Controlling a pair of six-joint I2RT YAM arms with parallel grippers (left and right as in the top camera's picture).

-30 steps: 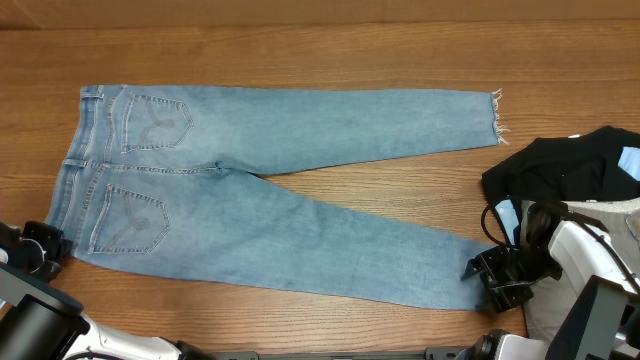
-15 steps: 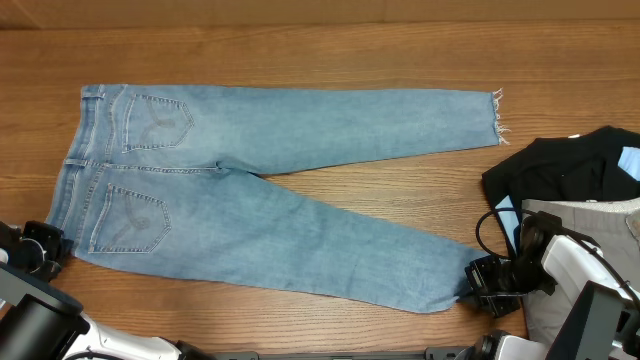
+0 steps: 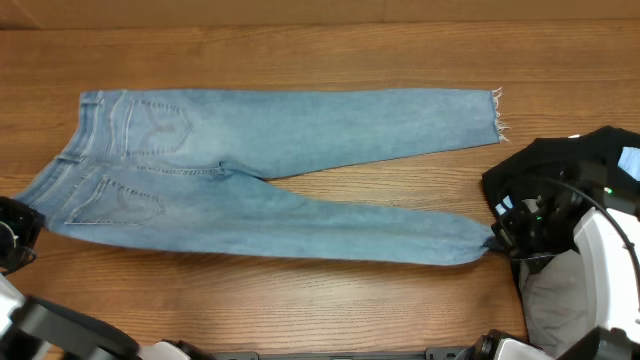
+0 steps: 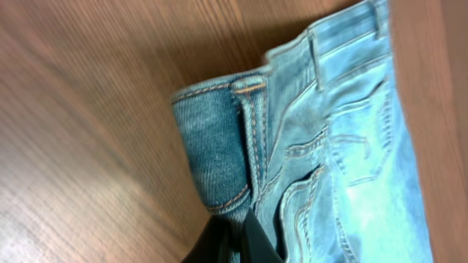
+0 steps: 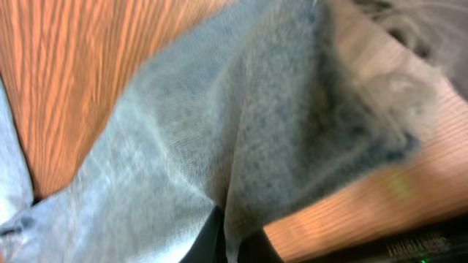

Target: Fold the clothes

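The light-blue jeans [image 3: 300,130] lie spread across the wooden table, with the waist at the left and both legs running right. The far leg lies flat and ends in a frayed hem [image 3: 495,115]. My left gripper [image 3: 25,228] is shut on the near corner of the waistband [image 4: 219,157], and its dark fingertips [image 4: 232,237] pinch the denim. My right gripper [image 3: 495,241] is shut on the hem of the near leg [image 5: 241,124]. That hem is raised and bunched, and the cloth hangs from the gripper [image 5: 227,245].
A black garment [image 3: 560,165] lies heaped at the right edge, just behind my right arm. A grey garment [image 3: 548,300] lies under that arm at the lower right. Bare wooden table [image 3: 300,300] runs along the front.
My right gripper has shut on the near leg's hem and drawn it up and toward the far side of the table. The near waist corner has lifted in my left gripper, so the near edge of the jeans has pulled back.
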